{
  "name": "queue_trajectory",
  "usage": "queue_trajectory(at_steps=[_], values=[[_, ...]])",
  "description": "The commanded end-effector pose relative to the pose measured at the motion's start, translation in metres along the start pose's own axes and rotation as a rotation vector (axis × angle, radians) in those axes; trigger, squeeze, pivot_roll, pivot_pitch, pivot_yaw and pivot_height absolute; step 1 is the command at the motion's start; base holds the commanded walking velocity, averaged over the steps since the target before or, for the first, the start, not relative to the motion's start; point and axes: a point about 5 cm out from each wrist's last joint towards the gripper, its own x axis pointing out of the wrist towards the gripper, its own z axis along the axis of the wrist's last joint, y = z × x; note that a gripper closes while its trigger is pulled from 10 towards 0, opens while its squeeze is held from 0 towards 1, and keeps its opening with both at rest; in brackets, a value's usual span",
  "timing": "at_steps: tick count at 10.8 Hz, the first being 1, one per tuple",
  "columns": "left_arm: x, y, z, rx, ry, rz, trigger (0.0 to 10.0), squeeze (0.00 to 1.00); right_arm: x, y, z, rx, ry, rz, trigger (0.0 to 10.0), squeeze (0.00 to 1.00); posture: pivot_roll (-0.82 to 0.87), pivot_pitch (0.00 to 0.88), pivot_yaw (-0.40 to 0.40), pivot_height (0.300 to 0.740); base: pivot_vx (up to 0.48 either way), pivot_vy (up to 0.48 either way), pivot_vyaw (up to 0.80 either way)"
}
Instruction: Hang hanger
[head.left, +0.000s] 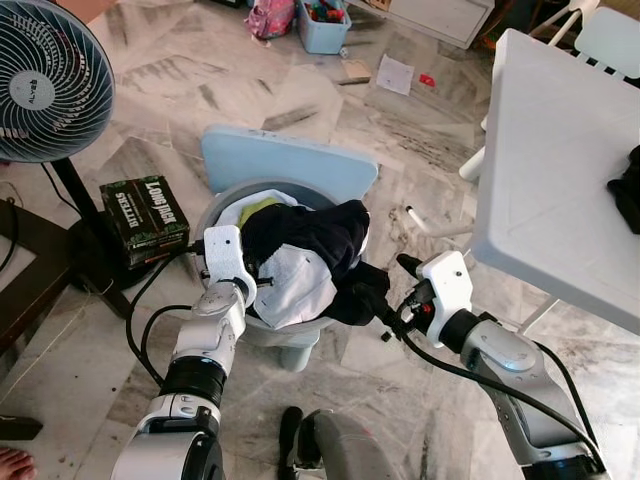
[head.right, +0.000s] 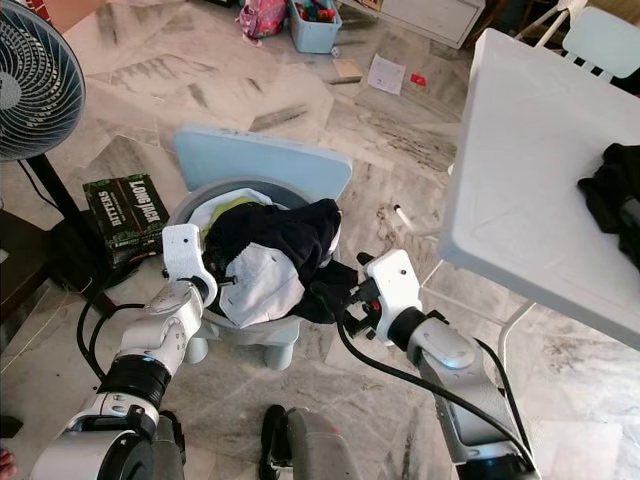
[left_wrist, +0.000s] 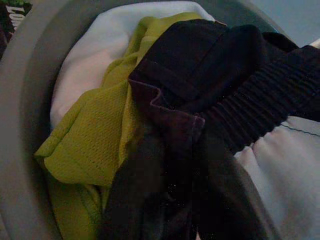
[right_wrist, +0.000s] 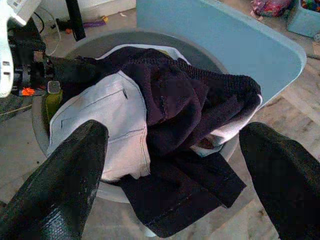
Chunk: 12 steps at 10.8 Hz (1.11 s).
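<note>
Grey plastic forms the round laundry basket (head.left: 225, 205), heaped with a soft dark knit garment (head.left: 305, 235), a smooth white one (head.left: 290, 285) and yellow-green mesh (left_wrist: 95, 145), just ahead of both grippers. The right gripper (right_wrist: 172, 165) is spread wide; the left gripper (head.left: 262, 282) is pressed into the pile, its state unclear. No hanger can be made out. Loose cloth could be snagged and dragged out.
</note>
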Motion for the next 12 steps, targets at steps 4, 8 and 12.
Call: queue_trajectory(at_steps=[4,8,12], values=[[0.002,-0.005,0.005,-0.009,-0.036,-0.032,0.0,0.0,0.004,-0.005,-0.002,0.007,-0.008,-0.038,10.0,0.0,-0.11,0.161,-0.202,0.74,0.0,0.0,0.0],[0.002,0.006,0.038,0.296,-0.155,-0.185,0.0,0.0,0.026,-0.006,0.003,0.051,-0.069,-0.076,10.0,0.0,-0.04,0.13,-0.164,0.74,0.0,0.0,0.0],[-0.03,0.015,0.091,0.9,-0.531,-0.237,0.0,0.0,0.05,0.001,-0.001,0.185,-0.121,-0.141,10.0,0.0,0.05,0.101,-0.121,0.74,0.0,0.0,0.0]])
